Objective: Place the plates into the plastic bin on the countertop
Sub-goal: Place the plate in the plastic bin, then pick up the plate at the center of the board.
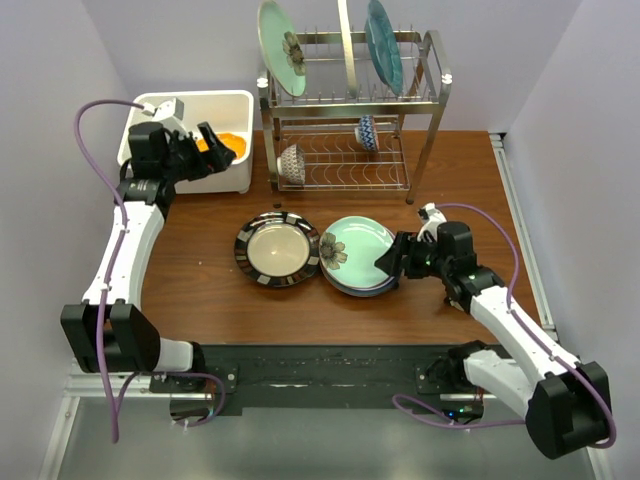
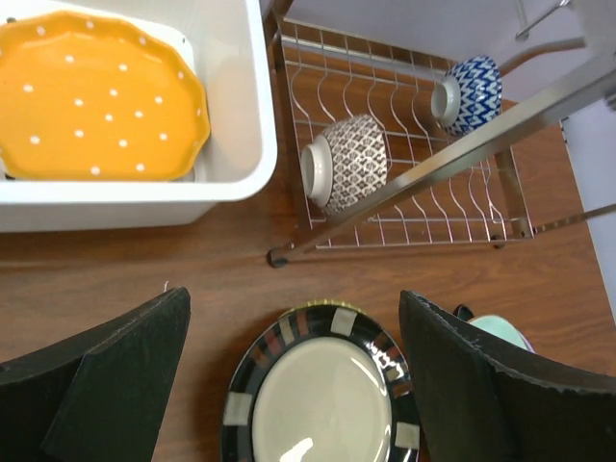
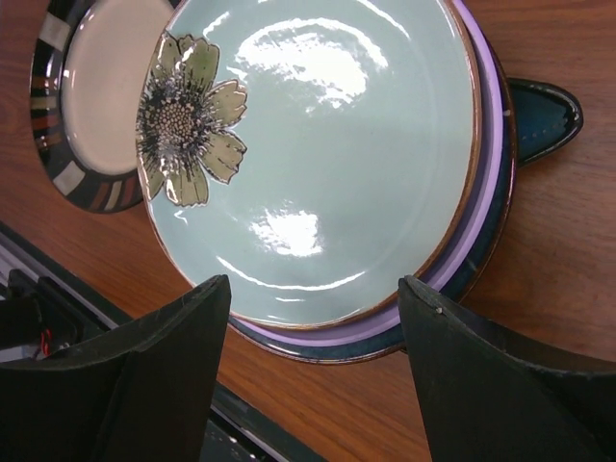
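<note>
**One plate binned, the rest outstanding**

**Step in hand.** The orange plate point(image 2: 96, 96) lies flat in the bin point(image 1: 240, 100), which stands on the worktop point(image 1: 200, 290) just left of the rack point(image 1: 345, 150). The left tool point(image 1: 215, 140) hangs over the bin's front edge, jaws wide and holding nothing. On this evidence one placement is complete and a fresh pick is due.

**Outstanding.** The striped plate point(image 1: 277, 249) lies flat in front of the rack. Beside it, also in front of the rack, is a stack. A flower plate point(image 1: 360, 250) is on top, a lavender plate point(image 3: 318, 339) is under it, and a blue plate point(image 3: 544, 106) is at the bottom. The top plate's edge meets or overlaps the striped rim; which of the two cannot be told. A teal plate point(image 1: 383, 45) stands on edge in the rack's upper tier. Two bowls point(image 2: 351, 159) sit in the lower tier.

**Right tool.** The right tool point(image 3: 315, 284) is at the stack's rim on the right-hand side. Its jaws are wide and it is empty.

**Next move.** A grip on a rim is needed, with one finger worked under a plate lying flat. The lavender plate is covered, so the flower plate probably has to come off first. Glazed rims are likely to slip in a light pinch. The striped plate looks the easier pick for the left tool.

**Markings.** No brand, label or writing is legible in any view.
</note>
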Tool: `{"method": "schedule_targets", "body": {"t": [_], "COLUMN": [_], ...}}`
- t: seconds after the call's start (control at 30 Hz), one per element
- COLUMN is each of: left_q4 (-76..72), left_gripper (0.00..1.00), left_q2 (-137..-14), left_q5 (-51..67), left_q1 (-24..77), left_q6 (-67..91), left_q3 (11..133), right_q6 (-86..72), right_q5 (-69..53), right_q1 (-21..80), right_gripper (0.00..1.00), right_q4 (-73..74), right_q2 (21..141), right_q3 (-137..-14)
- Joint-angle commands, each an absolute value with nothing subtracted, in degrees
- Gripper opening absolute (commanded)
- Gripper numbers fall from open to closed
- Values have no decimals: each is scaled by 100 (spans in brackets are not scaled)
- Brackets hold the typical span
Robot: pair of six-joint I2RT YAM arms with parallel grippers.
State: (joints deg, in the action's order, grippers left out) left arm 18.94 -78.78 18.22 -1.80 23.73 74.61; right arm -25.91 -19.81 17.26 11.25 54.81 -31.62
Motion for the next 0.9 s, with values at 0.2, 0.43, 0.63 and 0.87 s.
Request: {"method": "schedule_targets", "body": {"t": [0.2,0.43,0.63,0.87], "left_q4": [2171,2417,2522,2443], "left_gripper": [94,93,93,91], "left_q2": [-7497,-7576,-7769,-8129], "left_q5": [2171,2487,2672,2690], "left_q1": [104,509,1001,1704], "left_q6": [1960,1653,1591,1670], "left_q3": [6865,6785,6864,6864], "right_q6": [-2602,-2777,-2856,-2883], "right_q5": [-1591,-1380,-1336,-1064], "right_q1": [1740,1732,1732,1749], "right_gripper": [73,70,69,68], "right_q4": [1521,1433,1231,1134], "right_q2": [5414,5686,5932,5959], "right_q3": [-3621,-3586,-3577,-3507]}}
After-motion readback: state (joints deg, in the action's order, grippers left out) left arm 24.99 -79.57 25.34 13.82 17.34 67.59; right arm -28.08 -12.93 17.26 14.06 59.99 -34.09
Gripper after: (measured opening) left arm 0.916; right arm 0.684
